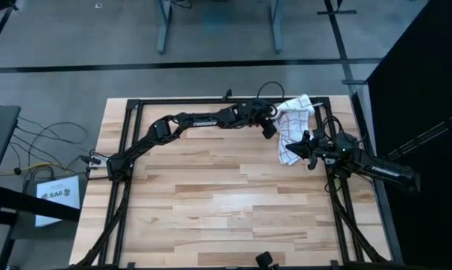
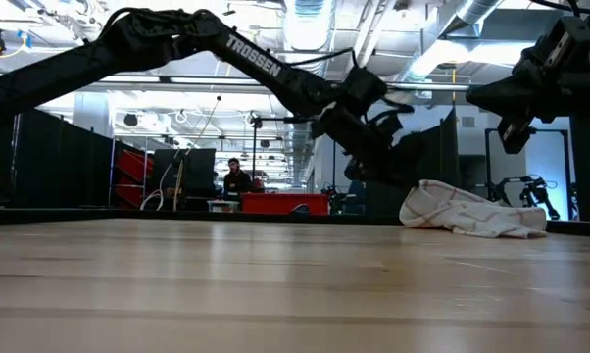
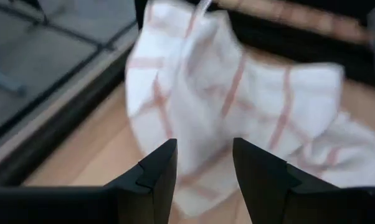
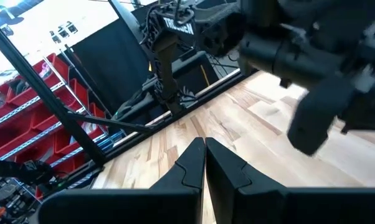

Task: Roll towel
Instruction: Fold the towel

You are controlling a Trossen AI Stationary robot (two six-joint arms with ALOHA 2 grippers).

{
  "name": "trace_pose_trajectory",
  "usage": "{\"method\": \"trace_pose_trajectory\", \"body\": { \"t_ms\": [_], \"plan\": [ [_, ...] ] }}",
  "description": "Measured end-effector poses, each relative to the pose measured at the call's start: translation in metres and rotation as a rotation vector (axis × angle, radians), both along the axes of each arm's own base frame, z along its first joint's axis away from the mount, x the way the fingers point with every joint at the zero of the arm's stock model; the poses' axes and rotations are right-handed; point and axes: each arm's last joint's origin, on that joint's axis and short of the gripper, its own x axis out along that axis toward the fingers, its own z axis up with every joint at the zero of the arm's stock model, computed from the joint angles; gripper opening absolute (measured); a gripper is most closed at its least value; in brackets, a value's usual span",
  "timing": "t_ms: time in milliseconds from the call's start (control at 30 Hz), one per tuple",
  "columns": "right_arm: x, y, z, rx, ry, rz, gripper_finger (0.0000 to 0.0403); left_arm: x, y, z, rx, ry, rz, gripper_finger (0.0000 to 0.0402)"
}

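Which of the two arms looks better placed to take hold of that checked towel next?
Probably the left. Its hand is open and aimed straight at the towel, which lies crumpled near the table's far right corner. The right hand is shut and faces away from the cloth, though close beside it.

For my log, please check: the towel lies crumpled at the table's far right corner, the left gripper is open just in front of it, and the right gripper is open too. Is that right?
Not quite: the right gripper is shut, its fingers pressed together in the right wrist view. The rest holds: the towel lies crumpled at the table's far right corner, and the left gripper is open just in front of it.
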Motion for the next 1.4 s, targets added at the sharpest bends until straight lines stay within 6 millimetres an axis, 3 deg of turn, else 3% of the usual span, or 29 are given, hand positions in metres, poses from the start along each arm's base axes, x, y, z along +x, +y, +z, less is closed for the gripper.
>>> {"method": "trace_pose_trajectory", "body": {
  "t_ms": [200,433,633,733,833,1067,1200,1400],
  "plan": [
    [0.0,0.0,0.0,0.0,0.0,0.0,0.0,-0.002,0.003,0.0,-0.027,0.002,-0.007,0.0141],
    [0.0,0.0,0.0,0.007,0.0,0.0,0.0,0.004,0.003,-0.026,-0.076,-0.006,-0.013,0.0141],
    [0.0,0.0,0.0,0.015,-0.001,-0.002,0.0,0.006,0.007,-0.023,-0.058,-0.043,-0.011,0.0135],
    [0.0,0.0,0.0,0.016,-0.001,-0.002,0.0,0.005,0.007,-0.026,-0.081,-0.038,-0.028,0.0095],
    [0.0,0.0,0.0,0.016,-0.001,-0.002,0.0,0.006,0.007,-0.026,-0.069,-0.038,-0.054,0.0022],
    [0.0,0.0,0.0,0.016,-0.001,-0.002,0.0,0.002,0.009,-0.025,-0.098,-0.002,-0.084,0.0002],
    [0.0,0.0,0.0,0.017,-0.001,-0.002,0.0,-0.008,-0.008,-0.007,-0.094,0.151,-0.147,0.0001],
    [0.0,0.0,0.0,0.018,-0.006,0.001,0.0,-0.027,-0.059,0.025,-0.098,0.416,-0.289,0.0]
  ]
}}
